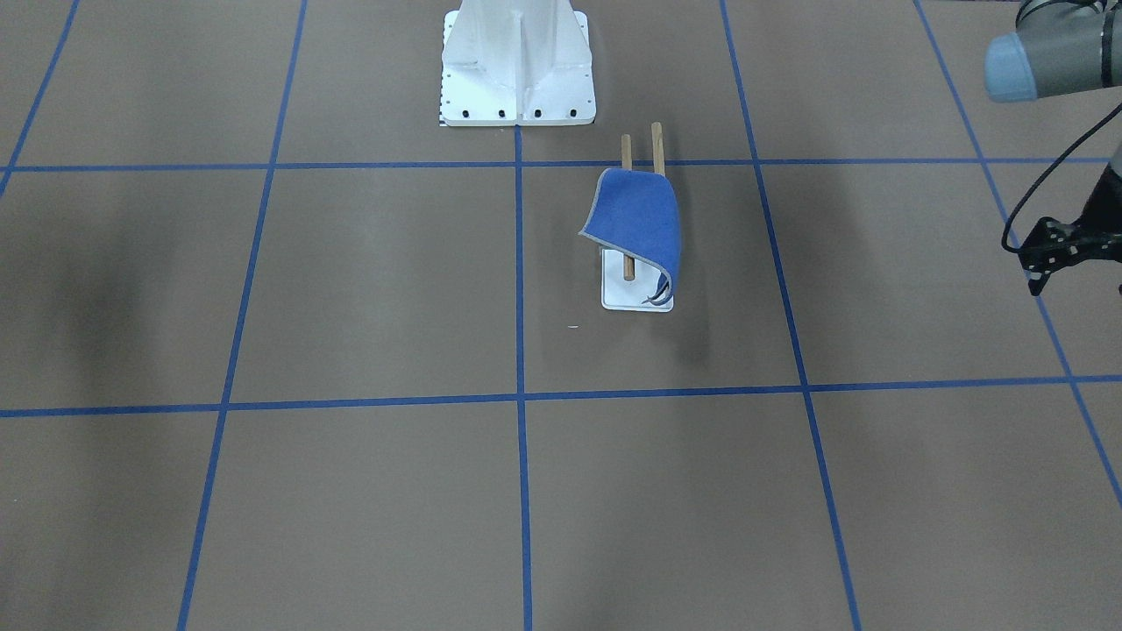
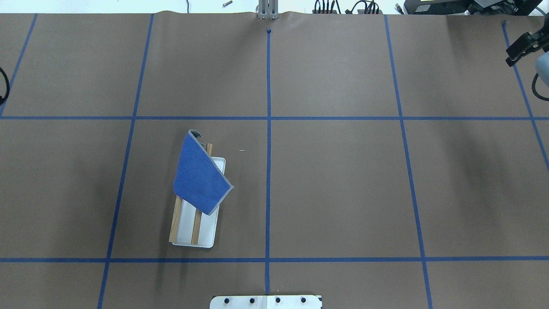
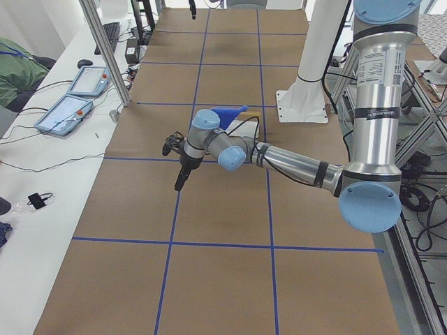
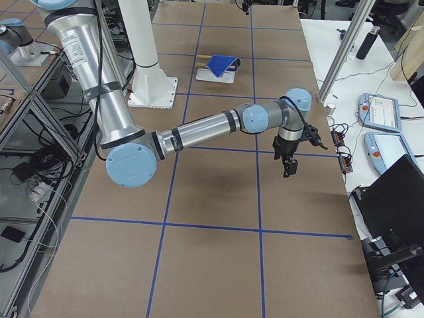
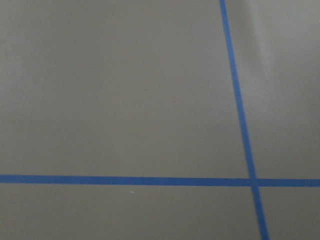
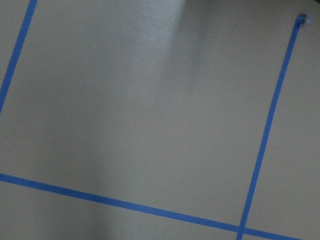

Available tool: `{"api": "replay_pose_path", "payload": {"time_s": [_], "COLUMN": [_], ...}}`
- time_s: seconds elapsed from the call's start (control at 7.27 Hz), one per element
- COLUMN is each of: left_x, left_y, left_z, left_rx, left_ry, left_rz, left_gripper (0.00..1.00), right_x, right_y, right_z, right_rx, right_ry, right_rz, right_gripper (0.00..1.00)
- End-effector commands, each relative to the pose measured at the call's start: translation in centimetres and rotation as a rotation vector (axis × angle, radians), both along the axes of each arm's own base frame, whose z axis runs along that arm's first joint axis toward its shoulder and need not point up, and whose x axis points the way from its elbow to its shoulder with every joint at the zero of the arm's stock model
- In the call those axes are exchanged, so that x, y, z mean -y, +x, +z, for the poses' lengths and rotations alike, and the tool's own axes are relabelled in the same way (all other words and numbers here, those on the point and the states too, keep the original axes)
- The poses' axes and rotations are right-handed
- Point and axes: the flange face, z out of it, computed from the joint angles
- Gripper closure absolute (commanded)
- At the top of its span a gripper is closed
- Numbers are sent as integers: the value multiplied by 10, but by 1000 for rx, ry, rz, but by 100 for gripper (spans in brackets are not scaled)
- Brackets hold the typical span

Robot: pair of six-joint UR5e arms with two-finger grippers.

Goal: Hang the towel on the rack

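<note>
Since both of my arms hang far from the work, here is how things stand:

Towel: the towel [image 2: 200, 178] lies draped over the rack [image 2: 194, 234], skewed, covering the far part of the two rods and leaving their near ends bare in the overhead view.
Rack: it stands on the table [image 2: 343, 193], left of the centre line, near the white pedestal [image 1: 517, 66].
Hang: in the front-facing view one corner sags onto the white base while the other side juts out free, so I judge the drape uneven.
Left gripper: my left gripper [image 1: 1043, 254] hovers over bare table, well apart from the rack; its fingers are wide open.
Right gripper: my right gripper [image 2: 521, 47] is at the far right edge; its fingers are wide open.
Risk: the lopsided weight could drag the cloth off the rods.
Cause: a bump to the light rack, or an arm passing low, would likely start that slide.
</note>
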Motion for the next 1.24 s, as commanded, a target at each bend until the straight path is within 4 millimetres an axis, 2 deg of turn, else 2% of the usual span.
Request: {"api": "replay_pose_path", "payload": {"time_s": [0.0,0.14,0.28,0.41,0.55,0.69,0.83,0.96,1.1], "left_x": [-5,-14,-14,-4,-7,-14,-31,-35,-29], "left_y": [-82,-110,-125,-146,-144,-143,-142,-143,-142], "left_z": [14,40,73,56,58,67,86,93,78], "left_rx": [-94,-96,-100,-126,-190,-200,-201,-198,-217], "left_ry": [-127,-208,-261,-238,-252,-268,-291,-302,-279], "left_rz": [94,48,24,-13,-6,-4,-6,-8,-15], "left_gripper": [1,1,1,1,1,1,1,1,1], "right_x": [-2,-3,-2,-7,-15,-17,-26,-41,-63], "right_y": [27,39,53,56,60,70,80,84,92], "right_z": [13,20,27,38,51,54,68,89,118], "right_rx": [-7,-10,-9,-16,-17,-17,-20,-28,-35], "right_ry": [-21,-34,-46,-39,-40,-39,-59,-91,-138], "right_rz": [35,52,69,43,25,32,46,50,59], "right_gripper": [0,0,0,0,0,0,0,0,0]}}
